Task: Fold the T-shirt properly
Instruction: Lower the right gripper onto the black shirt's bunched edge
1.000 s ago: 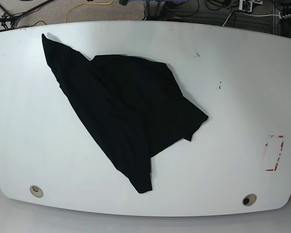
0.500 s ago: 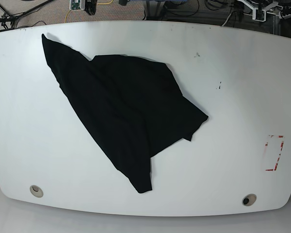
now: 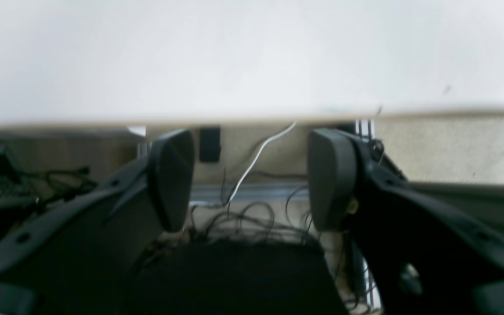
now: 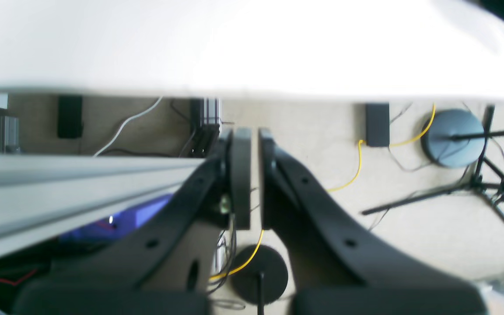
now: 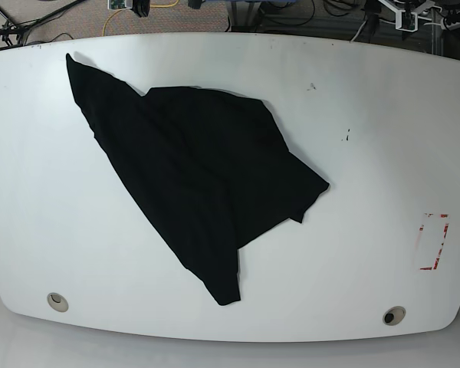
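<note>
Currently pre-grasp: folding not begun, both arms off the tabletop (image 5: 368, 138).
T-shirt (image 5: 192, 184) lies crumpled and skewed, matte black, left of centre in the base view, untouched. Left gripper (image 3: 252, 179) fingers spread, empty; right gripper (image 4: 254, 179) fingers nearly clenched, empty. Next move likely requires reaching in and flattening the cloth.

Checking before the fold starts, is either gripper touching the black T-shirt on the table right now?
No. In the base view the T-shirt lies alone on the table, with no gripper near it.
</note>
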